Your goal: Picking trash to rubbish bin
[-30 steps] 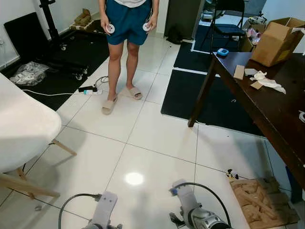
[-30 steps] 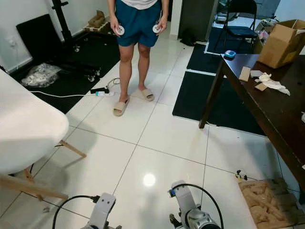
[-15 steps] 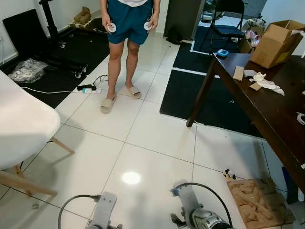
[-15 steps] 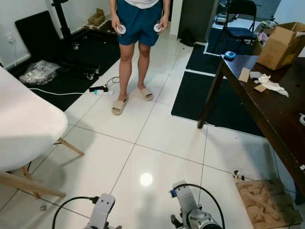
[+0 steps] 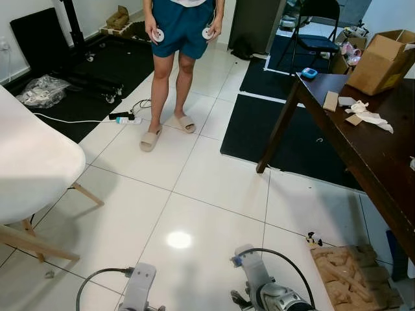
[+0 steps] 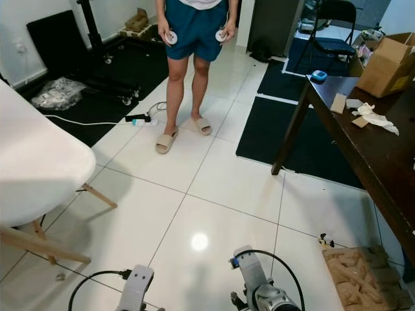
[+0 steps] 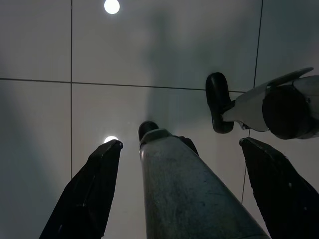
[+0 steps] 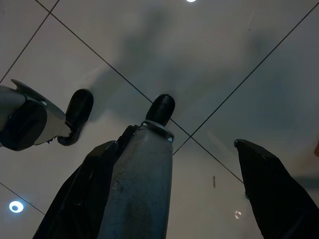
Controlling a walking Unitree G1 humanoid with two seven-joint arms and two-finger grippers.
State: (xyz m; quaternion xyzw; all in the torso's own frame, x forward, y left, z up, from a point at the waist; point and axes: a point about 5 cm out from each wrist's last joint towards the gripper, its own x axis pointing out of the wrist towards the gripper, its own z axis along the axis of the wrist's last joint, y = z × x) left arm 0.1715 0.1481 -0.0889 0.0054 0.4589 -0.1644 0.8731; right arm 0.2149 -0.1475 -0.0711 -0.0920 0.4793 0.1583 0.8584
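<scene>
The trash here is a crumpled white paper (image 5: 367,113) lying on the dark wooden table (image 5: 382,170) at the robot's right, near the far end of the tabletop, with two small cardboard scraps (image 5: 330,101) just beside it and one open cardboard box (image 5: 380,54) behind them; a small blue object (image 5: 308,73) sits at the table's far corner. No writing or brand can be read on any of these. On the white tiled floor (image 5: 214,188) near the table's near end lies one flat piece of moulded brown packing (image 5: 347,277), with a tiny dark-and-white object (image 5: 315,238) just beside it. No rubbish bin can be made out. Both arms hang low at the bottom of the head views, well apart from the table. The left gripper (image 7: 179,149) has its two black fingers (image 7: 92,194) spread wide over bare tile, holding nothing and touching nothing; the right gripper (image 8: 174,144) is likewise wide open above the tile with its fingers (image 8: 266,189) empty. One person (image 5: 182,39) stands ahead in blue shorts and two beige slippers, holding a round white controller (image 5: 157,35) in each hand, two in all. One white chair (image 5: 29,175) with wooden legs stands at the robot's left. Farther back are several black floor mats (image 5: 295,139), a power strip with a white cable (image 5: 120,119), a clear plastic bag (image 5: 42,91) and one black chair (image 5: 318,26).
</scene>
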